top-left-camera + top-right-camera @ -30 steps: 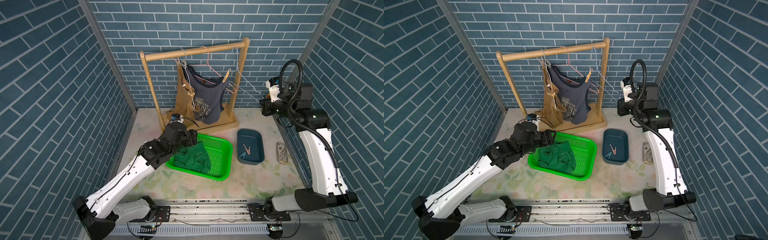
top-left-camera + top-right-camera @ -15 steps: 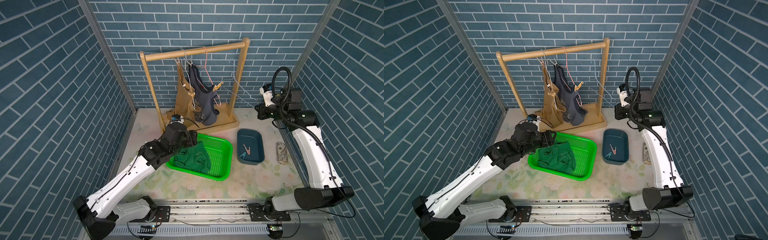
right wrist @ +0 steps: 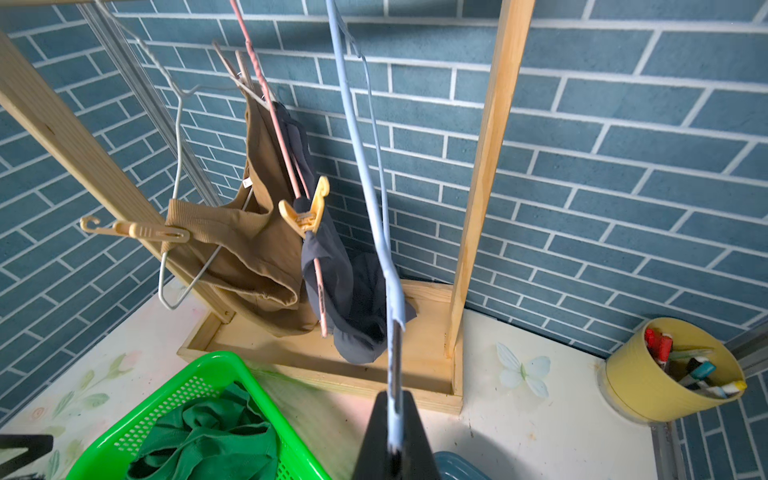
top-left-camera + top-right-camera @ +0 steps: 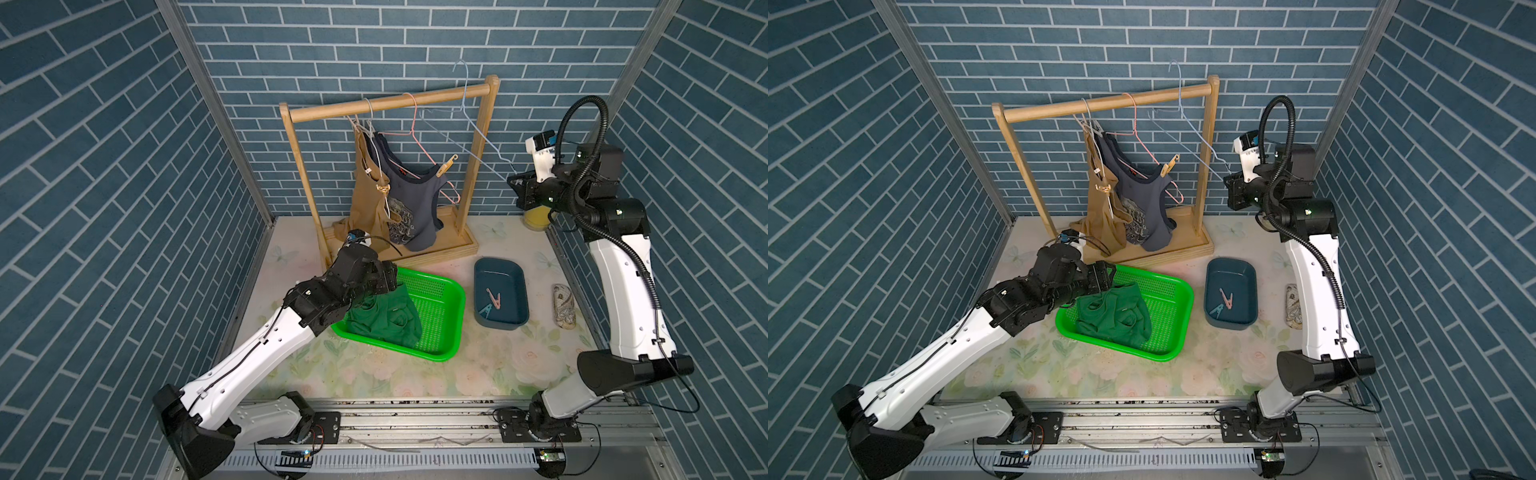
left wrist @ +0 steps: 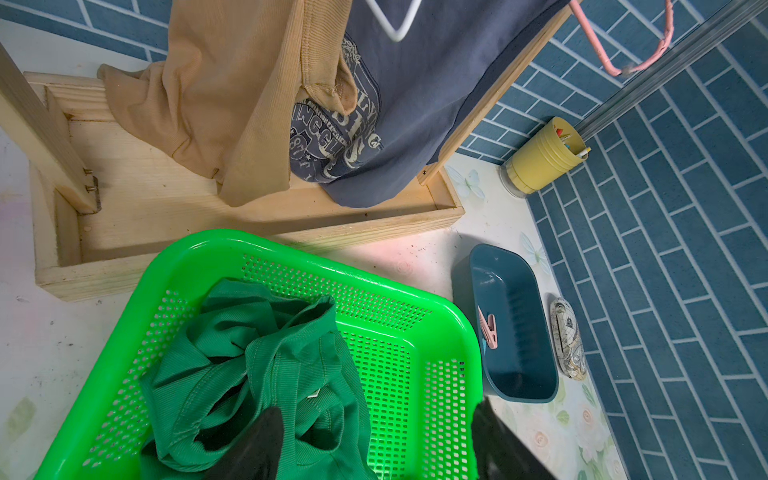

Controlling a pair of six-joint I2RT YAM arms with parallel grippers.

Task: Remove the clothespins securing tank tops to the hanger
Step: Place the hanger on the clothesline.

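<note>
Right hand tight on blue hanger; left hand wide, fingertips partly off-frame.

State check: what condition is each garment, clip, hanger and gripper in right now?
Plain green tank top: crumpled in green mesh basket.
Tan-brown tank top: hanging, clipped by tan clothespin.
Grey-blue printed tank top: hanging, clipped by yellow clothespin.
Pink clothespin, teal clothespin: loose in dark blue tub.
Pale blue wire hanger: bare, pinched by right gripper.
Left gripper: open over basket.
</note>
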